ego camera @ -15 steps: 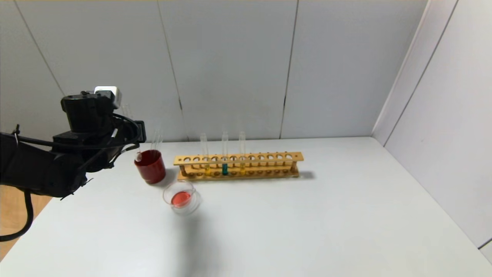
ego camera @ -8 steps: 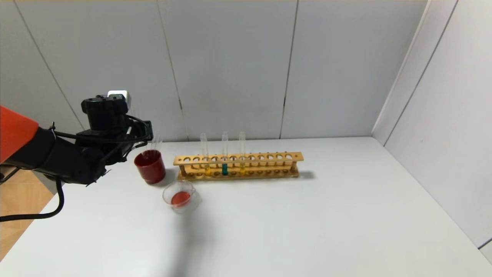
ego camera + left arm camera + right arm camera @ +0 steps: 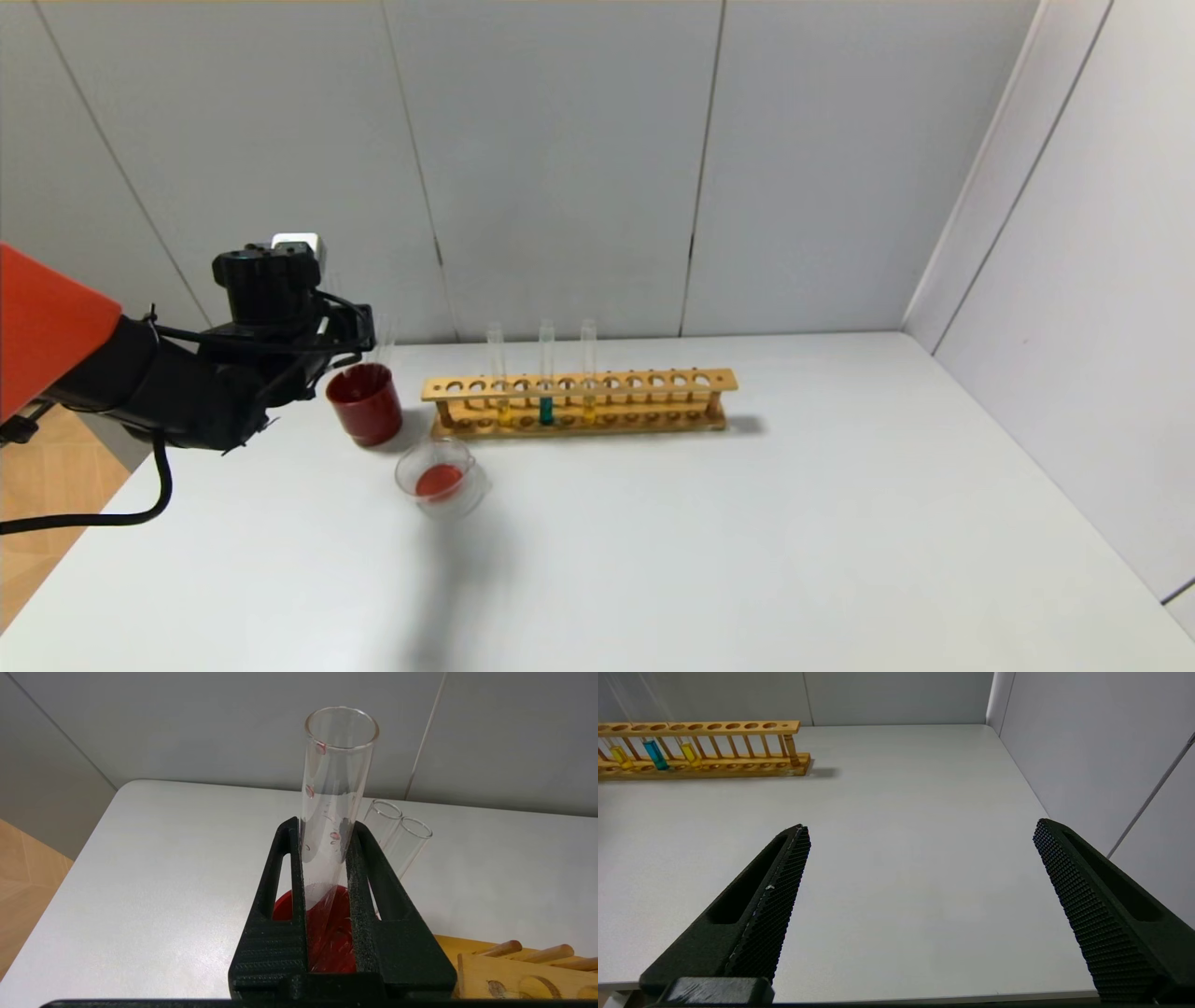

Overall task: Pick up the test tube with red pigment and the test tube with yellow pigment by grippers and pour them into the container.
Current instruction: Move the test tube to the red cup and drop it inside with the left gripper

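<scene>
The thin clear glass test tube [image 3: 337, 798] is seen empty, with only red drops left inside (its red pigment looks poured out). It is held upright, clamped between the black jaws of the left gripper [image 3: 327, 877], right over the dark red cup [image 3: 365, 403], where two more empty tubes [image 3: 397, 835] are standing. The small round clear glass dish [image 3: 441, 480] is seen near the cup, with red pigment in it. Yellow pigment is still kept in tubes in the long wooden rack [image 3: 579, 401], so that half is left. The right gripper [image 3: 920, 896] is held wide open over the bare white table [image 3: 901, 835], well apart from the rack.
</scene>
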### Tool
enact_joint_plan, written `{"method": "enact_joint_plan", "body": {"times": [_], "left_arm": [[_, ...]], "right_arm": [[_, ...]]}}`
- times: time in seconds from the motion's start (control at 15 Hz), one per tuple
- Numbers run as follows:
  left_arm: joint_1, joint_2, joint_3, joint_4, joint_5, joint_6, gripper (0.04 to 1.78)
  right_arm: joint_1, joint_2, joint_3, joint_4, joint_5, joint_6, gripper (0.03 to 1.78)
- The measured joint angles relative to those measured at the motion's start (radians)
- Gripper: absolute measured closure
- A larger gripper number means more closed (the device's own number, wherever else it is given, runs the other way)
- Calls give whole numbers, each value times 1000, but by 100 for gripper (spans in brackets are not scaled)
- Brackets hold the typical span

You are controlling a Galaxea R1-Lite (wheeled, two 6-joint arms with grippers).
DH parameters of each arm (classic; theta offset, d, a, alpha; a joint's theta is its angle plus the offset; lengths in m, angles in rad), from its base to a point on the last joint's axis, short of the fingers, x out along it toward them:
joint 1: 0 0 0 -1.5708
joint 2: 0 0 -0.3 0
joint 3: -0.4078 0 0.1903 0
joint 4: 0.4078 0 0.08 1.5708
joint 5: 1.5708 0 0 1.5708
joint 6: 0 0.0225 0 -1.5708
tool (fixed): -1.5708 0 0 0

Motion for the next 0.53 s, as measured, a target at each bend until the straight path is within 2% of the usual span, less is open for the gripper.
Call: {"method": "enact_joint_plan", "body": {"times": [0.33,0.53], "left_arm": [[-2,6,15,-6,-2,0,149],[-2,10,30,-19,-2,0,131]], "right_arm": [[0,0,0,0,0,0,6],[0,0,0,0,0,0,6]]}}
